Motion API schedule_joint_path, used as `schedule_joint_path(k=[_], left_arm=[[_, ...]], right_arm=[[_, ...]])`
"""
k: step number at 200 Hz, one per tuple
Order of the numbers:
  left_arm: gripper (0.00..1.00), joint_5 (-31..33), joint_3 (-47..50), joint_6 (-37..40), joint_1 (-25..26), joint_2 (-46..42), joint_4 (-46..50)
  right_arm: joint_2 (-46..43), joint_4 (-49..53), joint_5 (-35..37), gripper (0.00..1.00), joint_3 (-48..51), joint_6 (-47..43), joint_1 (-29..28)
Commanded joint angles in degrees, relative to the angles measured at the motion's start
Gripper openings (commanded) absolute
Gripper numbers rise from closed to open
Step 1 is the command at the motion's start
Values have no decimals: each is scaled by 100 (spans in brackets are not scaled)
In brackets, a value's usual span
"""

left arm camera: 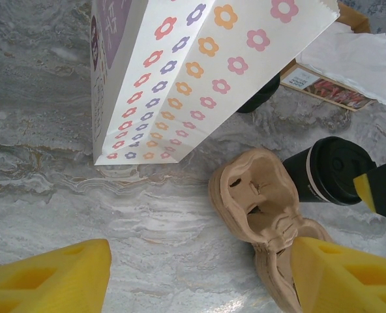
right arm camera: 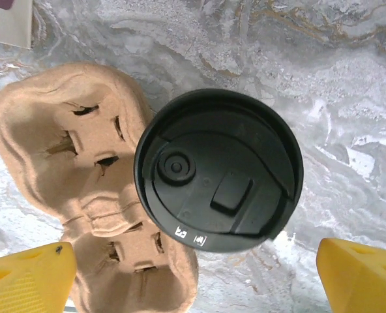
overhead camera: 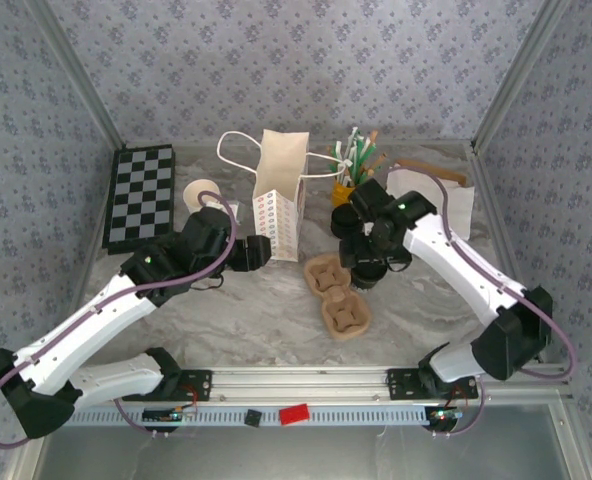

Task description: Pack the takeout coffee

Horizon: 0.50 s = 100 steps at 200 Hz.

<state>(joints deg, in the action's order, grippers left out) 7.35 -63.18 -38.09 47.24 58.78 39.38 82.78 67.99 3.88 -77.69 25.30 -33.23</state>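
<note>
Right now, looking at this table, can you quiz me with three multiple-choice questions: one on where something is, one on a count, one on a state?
1. Where is the coffee cup?
A. seated in the cup carrier
B. on the table, beside the carrier
C. held up in the air

2. How many sockets does the carrier have?
A. two
B. four
C. six

3. How do the jaws of the right gripper stand?
A. shut on the cup
B. open, holding nothing
C. shut on nothing

Answers:
1. B: the left wrist view shows the cup standing on the marble next to the carrier.
2. A: two hollows show from above.
3. B: its yellow fingers stand wide apart, clear of the black lid.
</note>
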Motion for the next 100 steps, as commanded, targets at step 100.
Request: schedule_joint_path(k=[100], left_arm=[[74, 192, 112, 18, -80, -253, 35]], right_arm=[[817, 192, 294, 98, -282, -331, -35]])
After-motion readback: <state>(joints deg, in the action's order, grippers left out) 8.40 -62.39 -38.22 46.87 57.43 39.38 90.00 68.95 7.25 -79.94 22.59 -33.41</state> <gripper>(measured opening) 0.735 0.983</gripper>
